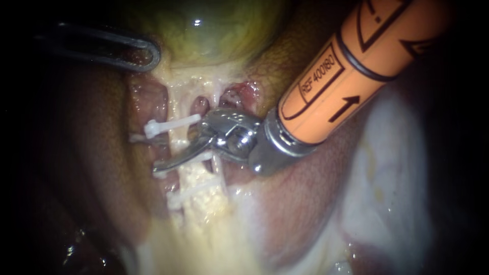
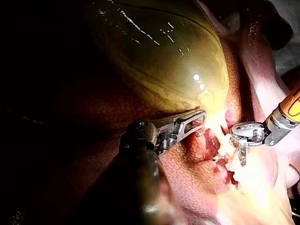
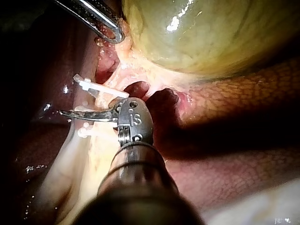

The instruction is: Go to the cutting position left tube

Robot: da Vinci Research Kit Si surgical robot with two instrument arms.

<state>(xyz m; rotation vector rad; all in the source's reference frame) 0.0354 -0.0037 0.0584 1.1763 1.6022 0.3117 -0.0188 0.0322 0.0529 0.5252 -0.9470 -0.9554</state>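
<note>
The right instrument (image 1: 175, 152), with orange shaft and curved steel blades, holds its jaws a little apart. One blade lies across the pale yellow left tube (image 1: 196, 178), between the white plastic clips (image 1: 170, 125). The dark left instrument (image 1: 150, 53) has its jaws closed on the edge of the greenish gallbladder (image 1: 214, 30).

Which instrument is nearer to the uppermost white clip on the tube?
Right. The right instrument lies across the tube just below the uppermost white clip; the left instrument is farther off, at the edge of the gallbladder.

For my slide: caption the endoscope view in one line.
Blades open, the right instrument reaches across the left tube between white clips, below the gallbladder.
</note>
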